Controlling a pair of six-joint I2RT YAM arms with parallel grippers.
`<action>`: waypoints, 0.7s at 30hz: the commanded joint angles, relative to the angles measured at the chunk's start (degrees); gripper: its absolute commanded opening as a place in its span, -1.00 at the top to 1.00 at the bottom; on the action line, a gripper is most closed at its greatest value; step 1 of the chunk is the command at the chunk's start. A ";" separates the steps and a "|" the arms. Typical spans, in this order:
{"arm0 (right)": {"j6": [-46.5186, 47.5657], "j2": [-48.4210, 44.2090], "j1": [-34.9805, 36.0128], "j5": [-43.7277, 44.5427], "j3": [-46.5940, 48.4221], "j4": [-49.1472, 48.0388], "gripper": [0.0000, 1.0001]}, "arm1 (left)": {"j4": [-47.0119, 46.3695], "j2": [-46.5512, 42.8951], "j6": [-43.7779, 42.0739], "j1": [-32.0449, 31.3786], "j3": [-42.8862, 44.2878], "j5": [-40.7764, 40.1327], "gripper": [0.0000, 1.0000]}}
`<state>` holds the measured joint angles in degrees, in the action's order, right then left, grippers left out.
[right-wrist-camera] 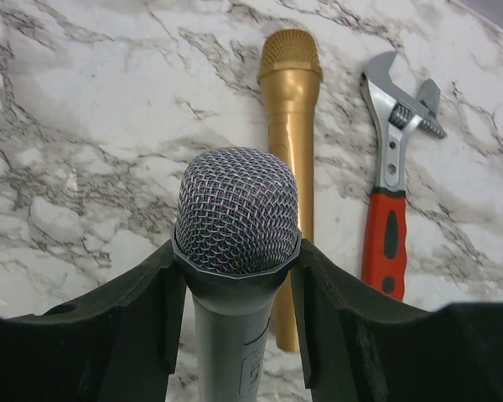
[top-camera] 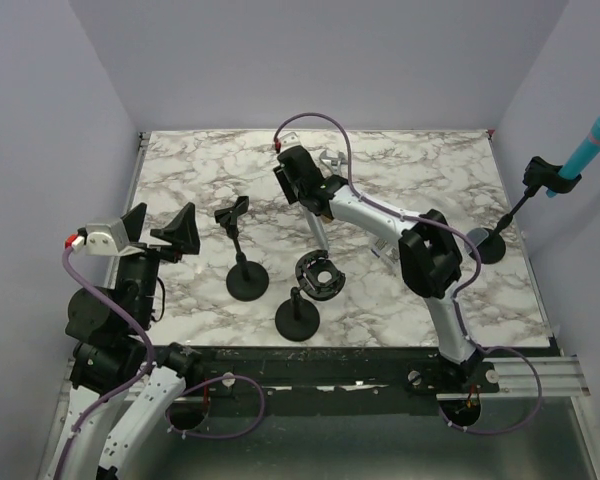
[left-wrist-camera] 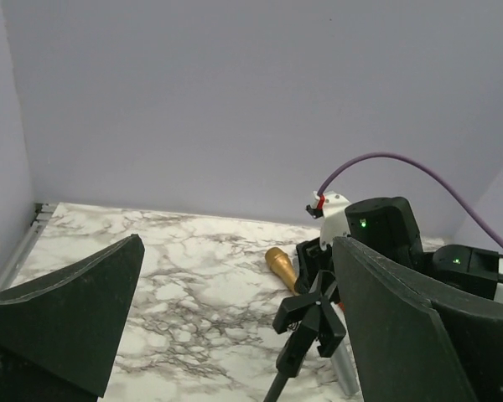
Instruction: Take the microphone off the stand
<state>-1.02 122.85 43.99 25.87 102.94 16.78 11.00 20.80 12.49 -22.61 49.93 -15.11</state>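
My right gripper [right-wrist-camera: 237, 260] is shut on a grey microphone [right-wrist-camera: 237, 209] with a silver mesh head, just below the head. In the top view this gripper [top-camera: 302, 180] is at the far middle of the table, and the microphone's grey body [top-camera: 319, 235] hangs away from it. A black stand [top-camera: 246, 280] with an empty clip [top-camera: 234, 213] stands to its left; the clip [left-wrist-camera: 318, 314] also shows in the left wrist view. My left gripper [top-camera: 162, 228] is open and empty at the left side. A teal microphone [top-camera: 592, 142] sits in a second stand's clip [top-camera: 546, 176] at far right.
A gold microphone [right-wrist-camera: 291, 126] and a red-handled wrench [right-wrist-camera: 391, 193] lie flat on the marble under the right gripper. A short stand base [top-camera: 297, 320] and a black round part [top-camera: 320, 275] sit near the front middle. Purple walls enclose the table.
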 commanded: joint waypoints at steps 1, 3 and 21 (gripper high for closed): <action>2.55 5.94 -1.70 -5.62 8.33 0.01 0.99 | -5.08 -2.41 -3.17 0.06 -3.54 -3.09 -0.97; 3.19 9.03 -2.47 -7.46 12.19 0.47 0.99 | -4.61 -2.87 -3.35 0.41 -4.16 -3.10 -0.97; 5.96 29.22 -5.91 -11.31 34.67 -0.70 0.73 | -6.16 -3.49 -6.27 0.38 -6.42 -6.58 -0.97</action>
<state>3.73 149.49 38.83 16.25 134.96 17.96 6.42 17.30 7.35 -22.55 44.12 -19.99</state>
